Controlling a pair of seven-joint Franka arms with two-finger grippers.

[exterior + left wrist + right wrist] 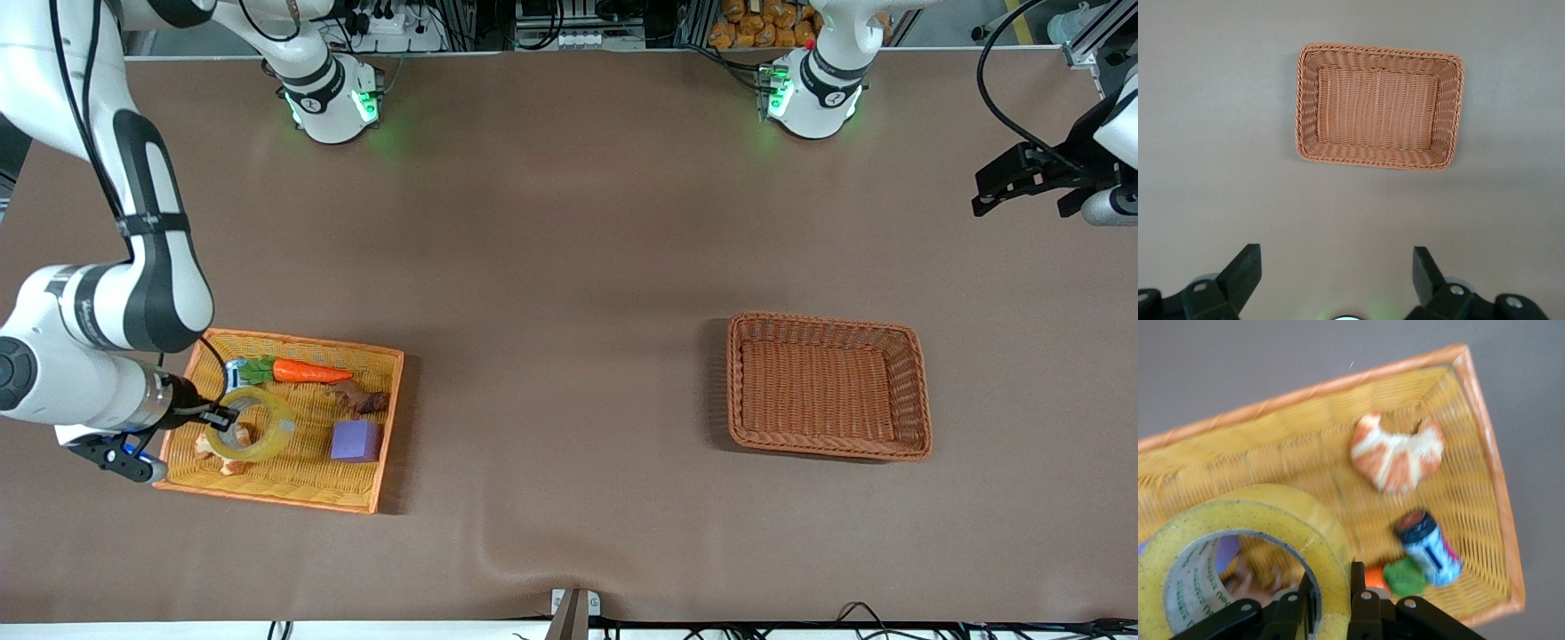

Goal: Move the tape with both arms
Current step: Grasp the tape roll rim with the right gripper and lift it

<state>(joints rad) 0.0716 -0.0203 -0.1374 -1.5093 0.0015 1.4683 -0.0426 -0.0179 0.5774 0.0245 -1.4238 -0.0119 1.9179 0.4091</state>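
1. Right gripper [1331, 603] clamps wall of yellowish translucent tape roll [258, 423], one finger inside the grey core, held over yellow wicker tray [293, 484].
2. Tray also holds orange toy carrot [307, 372], purple cube [356, 440], croissant [1397, 459].
3. Left gripper [1337, 273] waits wide open, high above brown bench [569, 267]; brown wicker basket [916, 391] sits nearer the front camera.

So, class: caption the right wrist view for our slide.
Right claw pinching the tape above the yellow tray.

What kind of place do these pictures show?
Probably a robotics lab: two arms bolted to a brown table, the right gripper pinching tape over a yellow tray, cables along the edges.
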